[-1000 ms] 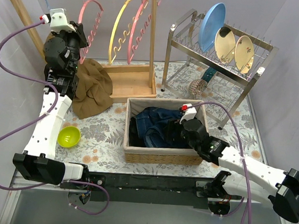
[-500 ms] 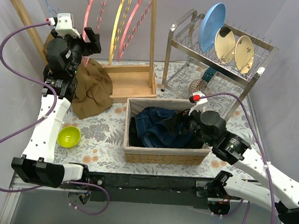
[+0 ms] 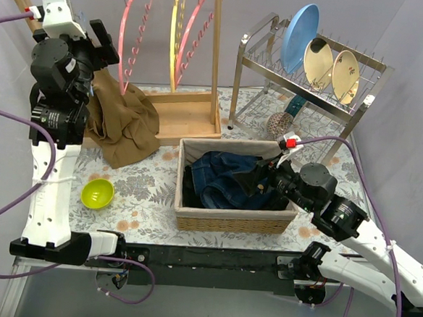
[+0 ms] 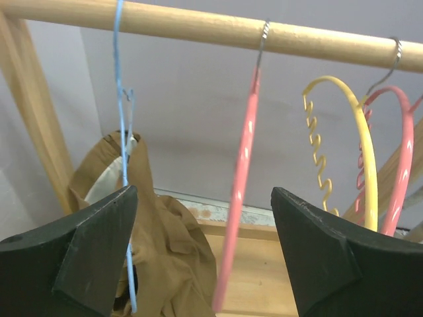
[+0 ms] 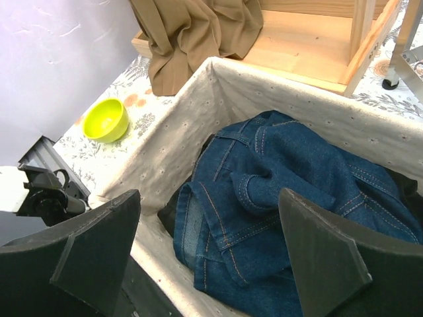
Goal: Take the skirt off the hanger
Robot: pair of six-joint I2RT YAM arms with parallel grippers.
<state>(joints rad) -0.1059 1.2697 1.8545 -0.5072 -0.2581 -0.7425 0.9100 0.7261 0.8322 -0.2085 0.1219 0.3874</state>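
While the left jaws stand wide apart and empty, high up near the rail, we note the skirt below and beyond them. Its waistband sits up against the blue hanger, whose wire runs close by one finger. A pink hanger hangs beyond the gap. Right jaws also apart and empty, over the basket; denim lies directly below them.

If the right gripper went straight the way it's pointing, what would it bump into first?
Most likely the blue denim garment lying in the basket. The open right gripper points down at it, and nothing shows in between.
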